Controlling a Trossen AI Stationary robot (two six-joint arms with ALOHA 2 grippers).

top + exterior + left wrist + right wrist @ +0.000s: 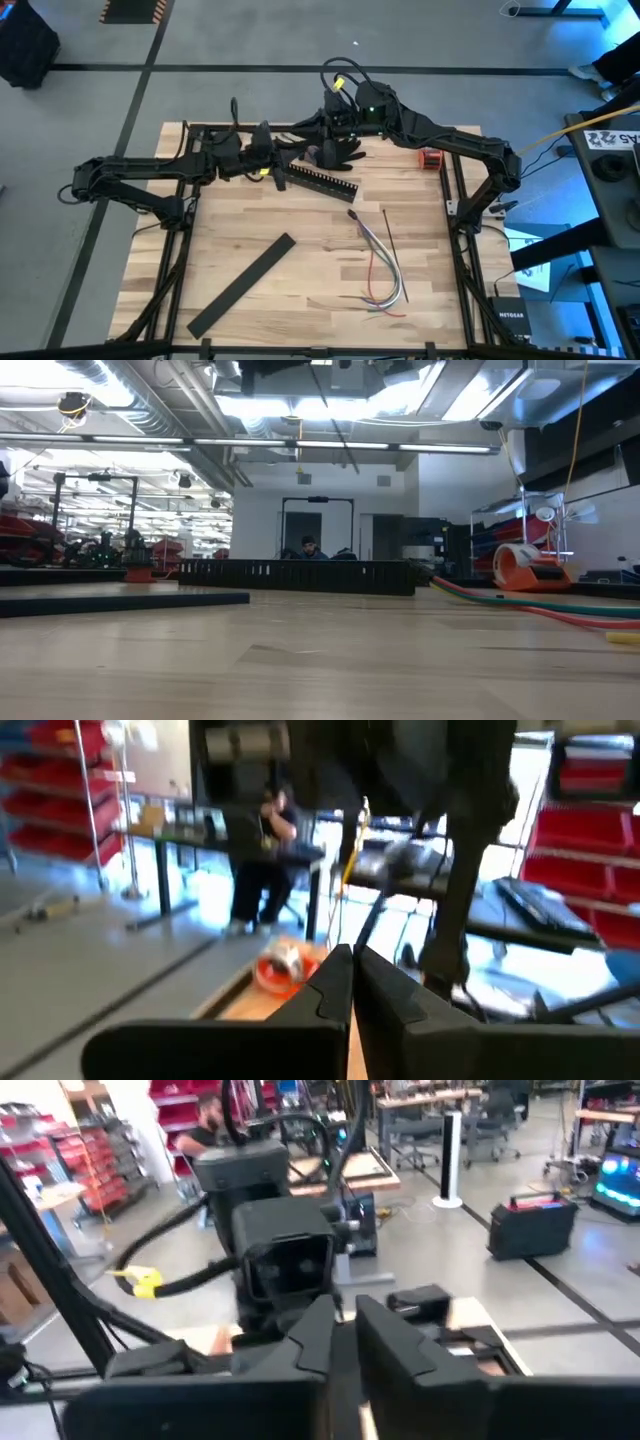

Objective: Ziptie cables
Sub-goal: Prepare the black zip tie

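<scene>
The cables [385,268], a loose bundle of thin grey, white and red wires, lie curved on the wood right of the table's middle; in the low view they show at the right [540,606]. The ziptie [392,237], a hair-thin straight dark strip, lies flat beside their far end. Both arms hang high over the table's far edge, well away from both things. My left gripper [298,150] [352,965] is shut and points level at my right gripper [335,150] [346,1345], which faces it with a narrow gap between its fingers. The left one holds another thin dark strip; the right one holds nothing that I can see.
A black comb-slotted bar [320,181] lies below the grippers near the far edge. A flat black strip [240,285] lies slantwise at the near left. An orange tape dispenser [431,158] stands at the far right. Bare wood lies between the strip and the cables.
</scene>
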